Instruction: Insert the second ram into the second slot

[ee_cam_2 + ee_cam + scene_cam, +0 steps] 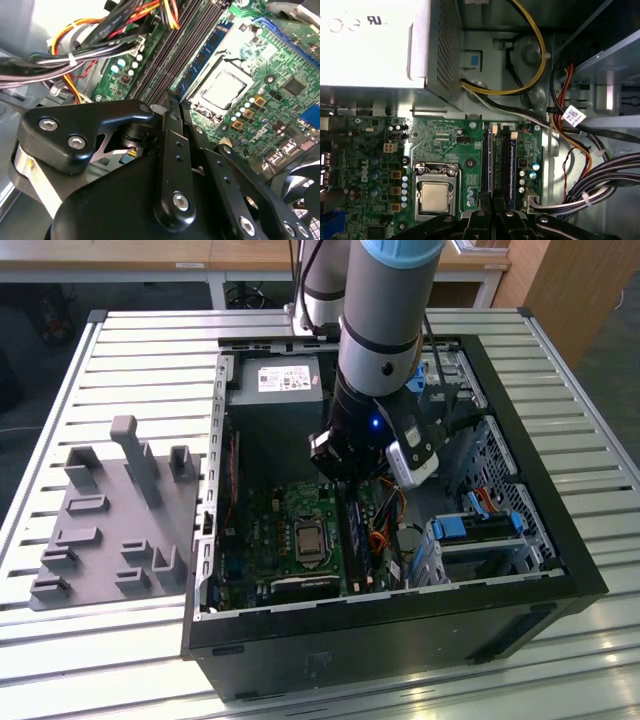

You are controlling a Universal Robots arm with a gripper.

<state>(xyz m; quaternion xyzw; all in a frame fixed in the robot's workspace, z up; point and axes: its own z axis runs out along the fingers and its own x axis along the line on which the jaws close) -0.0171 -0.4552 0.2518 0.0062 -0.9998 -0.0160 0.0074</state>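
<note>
Ram point(490, 160) stands upright beside CPU point(436, 195). Gripper point(493, 210) jaws narrow, pinching its end, I judge. Light, stiff, fragile pcb: hold by bare edges, not chips.

Cable bundle point(607, 175) near memory slots point(499, 160); board around processor point(436, 196) low, open.

you're in a robotics lab: slatted silver aluminium workbench point(130, 350), opened black metal computer case point(400, 640), pale wooden desks point(100, 250) far behind.
</note>
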